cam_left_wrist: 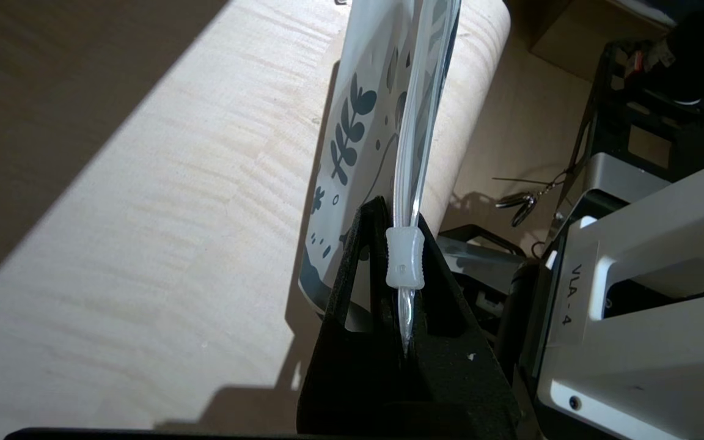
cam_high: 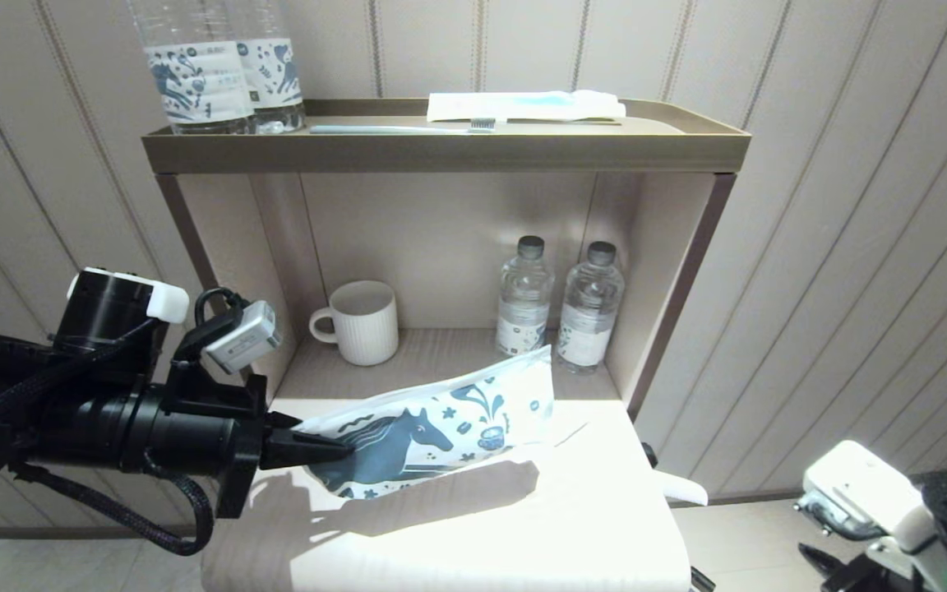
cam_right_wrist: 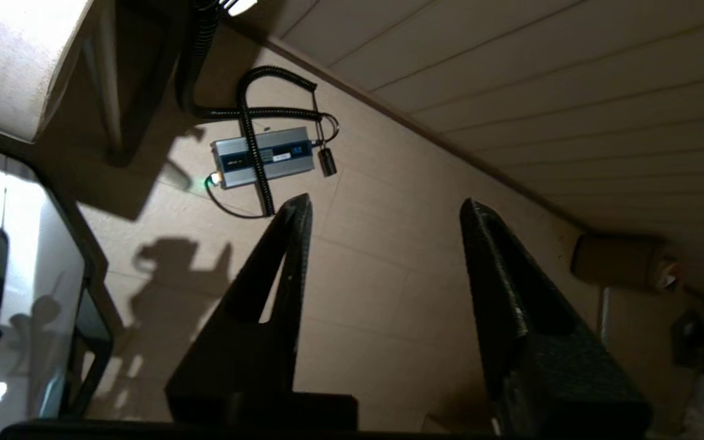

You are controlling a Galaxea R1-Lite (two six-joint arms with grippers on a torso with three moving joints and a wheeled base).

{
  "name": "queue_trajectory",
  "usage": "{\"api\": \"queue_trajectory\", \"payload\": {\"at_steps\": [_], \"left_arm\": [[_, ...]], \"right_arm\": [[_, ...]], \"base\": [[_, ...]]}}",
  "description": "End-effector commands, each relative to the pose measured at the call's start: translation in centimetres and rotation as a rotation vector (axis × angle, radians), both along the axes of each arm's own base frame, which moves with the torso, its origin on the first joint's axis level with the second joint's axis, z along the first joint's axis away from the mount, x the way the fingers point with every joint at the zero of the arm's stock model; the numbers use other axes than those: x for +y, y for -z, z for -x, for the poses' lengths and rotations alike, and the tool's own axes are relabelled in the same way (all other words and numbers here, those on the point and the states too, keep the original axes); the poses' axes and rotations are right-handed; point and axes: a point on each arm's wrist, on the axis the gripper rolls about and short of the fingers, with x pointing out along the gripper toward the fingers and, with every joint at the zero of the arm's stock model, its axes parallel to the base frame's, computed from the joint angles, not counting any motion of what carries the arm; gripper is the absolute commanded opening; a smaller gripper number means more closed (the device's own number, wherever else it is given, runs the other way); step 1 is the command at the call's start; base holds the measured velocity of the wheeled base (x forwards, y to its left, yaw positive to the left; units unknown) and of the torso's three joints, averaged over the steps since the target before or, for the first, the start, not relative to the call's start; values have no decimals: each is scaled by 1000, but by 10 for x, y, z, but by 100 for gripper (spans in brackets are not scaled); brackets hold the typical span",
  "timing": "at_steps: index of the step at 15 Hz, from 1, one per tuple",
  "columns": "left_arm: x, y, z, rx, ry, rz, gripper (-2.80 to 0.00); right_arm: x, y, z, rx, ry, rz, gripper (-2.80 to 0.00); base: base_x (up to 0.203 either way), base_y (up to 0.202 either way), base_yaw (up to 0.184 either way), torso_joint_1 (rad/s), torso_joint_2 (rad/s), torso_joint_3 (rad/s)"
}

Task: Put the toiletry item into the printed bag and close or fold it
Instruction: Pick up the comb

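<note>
The printed bag (cam_high: 441, 419), white with a dark blue horse, hangs tilted above the sunlit table top (cam_high: 523, 534), its far end higher. My left gripper (cam_high: 334, 448) is shut on the bag's near left end. In the left wrist view the fingers (cam_left_wrist: 352, 269) pinch the bag's (cam_left_wrist: 352, 122) zip edge right at the translucent slider (cam_left_wrist: 405, 258). A faint slim outline (cam_high: 572, 433) lies in glare just right of the bag; I cannot tell whether it is the toiletry item. My right gripper (cam_right_wrist: 385, 208) is moving low at the right, opening over the floor.
Behind the table stands a shelf unit with a ribbed mug (cam_high: 365, 322) and two small bottles (cam_high: 525, 296). Its top tray (cam_high: 687, 123) carries two large labelled bottles (cam_high: 202, 74), a pale-blue toothbrush (cam_high: 408, 128) and a white packet with a blue stripe (cam_high: 523, 105).
</note>
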Motion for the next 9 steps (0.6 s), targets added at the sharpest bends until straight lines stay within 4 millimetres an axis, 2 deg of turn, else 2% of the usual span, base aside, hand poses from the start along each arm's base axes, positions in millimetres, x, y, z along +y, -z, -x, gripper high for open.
{"api": "queue_trajectory", "payload": {"at_steps": [1, 6, 9], "left_arm": [[0, -2, 2, -10, 5, 5, -280], [0, -1, 1, -7, 5, 4, -280], [0, -2, 1, -10, 5, 5, -280]], "right_arm": [[-1, 10, 5, 13, -21, 29, 0], [17, 24, 9, 75, -164, 90, 0], [28, 33, -4, 73, -165, 99, 0]], "base": [[0, 0, 0, 0, 0, 0], [0, 0, 0, 0, 0, 0], [0, 0, 0, 0, 0, 0]]}}
